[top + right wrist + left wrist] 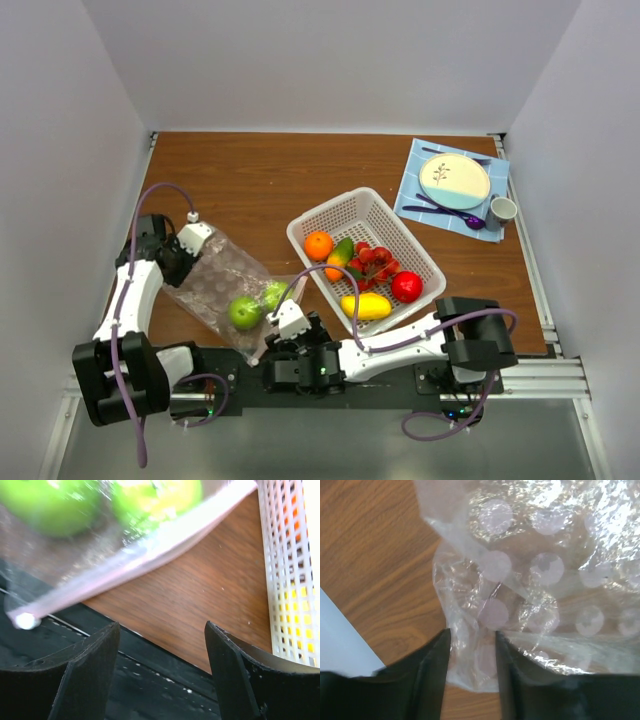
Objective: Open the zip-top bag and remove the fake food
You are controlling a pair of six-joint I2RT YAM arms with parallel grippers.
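My left gripper (471, 635) is opening over the zip-top bag (215, 280) at its far-left end, with none of the clear, spotted plastic pinched between my two fingers. The bag lies on the wooden table (250, 180), running from that end toward the near right. Two green apples (245, 312) sit inside it at the near-right end, side by side against the plastic.

My right gripper (161, 626) is spread wide with nothing between its fingers. It sits low at the near edge of the table, just beside that end of the bag. The pink zip strip (125, 562) runs slantwise just beyond my right fingertips, apart from them, with its white end piece (24, 621) to the left. I cannot tell whether the strip is sealed.

To the right of the bag stands a white basket (330, 205). It holds an orange (318, 245), dark red grapes (372, 258), a red apple (406, 286) and a yellow fruit (366, 306).
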